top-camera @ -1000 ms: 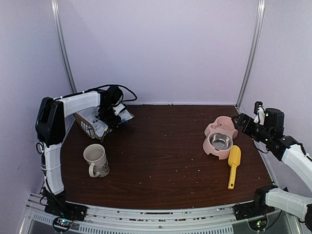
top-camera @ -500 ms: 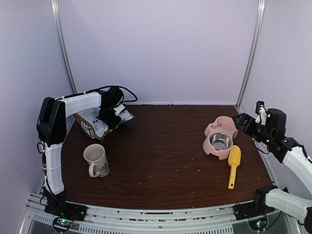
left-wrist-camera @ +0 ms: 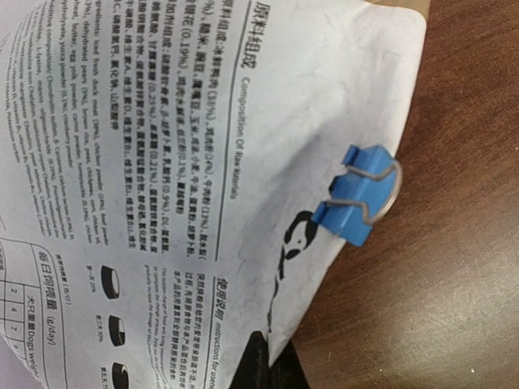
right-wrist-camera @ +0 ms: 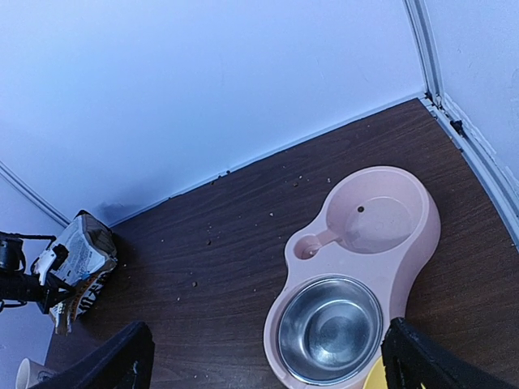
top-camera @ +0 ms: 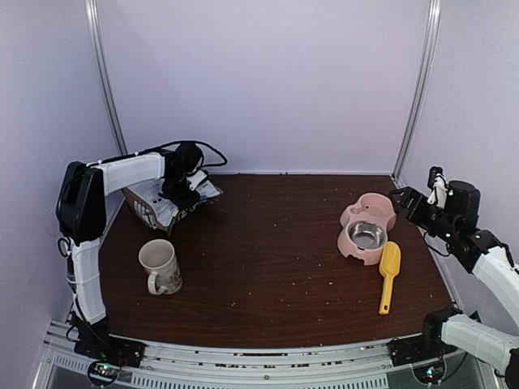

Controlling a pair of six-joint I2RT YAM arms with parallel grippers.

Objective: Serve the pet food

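Two tools are in view, and they stand differently. Your left tool [top-camera: 183, 197] is at the far-left corner of the surface [top-camera: 268, 275], down at the bag [top-camera: 156, 204]. Its jaws are together. The paper edge of the bag is pinched between them. In the left wrist view the bag [left-wrist-camera: 186, 162] fills most of the picture, white and printed with small text and feeding diagrams. A blue clip [left-wrist-camera: 358, 196] grips its edge, with bare surface to the right of it.

Your right tool [top-camera: 401, 201] hangs above the right edge of the surface, just beside the feeder [top-camera: 381, 209]. Its jaws are wide apart and nothing is between them. In its wrist view the two dark fingers [right-wrist-camera: 122, 361] frame the feeder from either side.

The pet food itself is out of sight. Only its bag shows, lying on its side against the back-left corner, well apart from the feeder.

The feeder is pink, and the steel bowl [top-camera: 367, 235] sits in its near half, showing bare metal. A yellow scoop [top-camera: 388, 274] lies just beside the feeder on the near side, with its handle pointing toward you. A mug [top-camera: 159, 266] stands upright at the left, near the bag. Pale crumbs [top-camera: 324, 261] are scattered across the surface.
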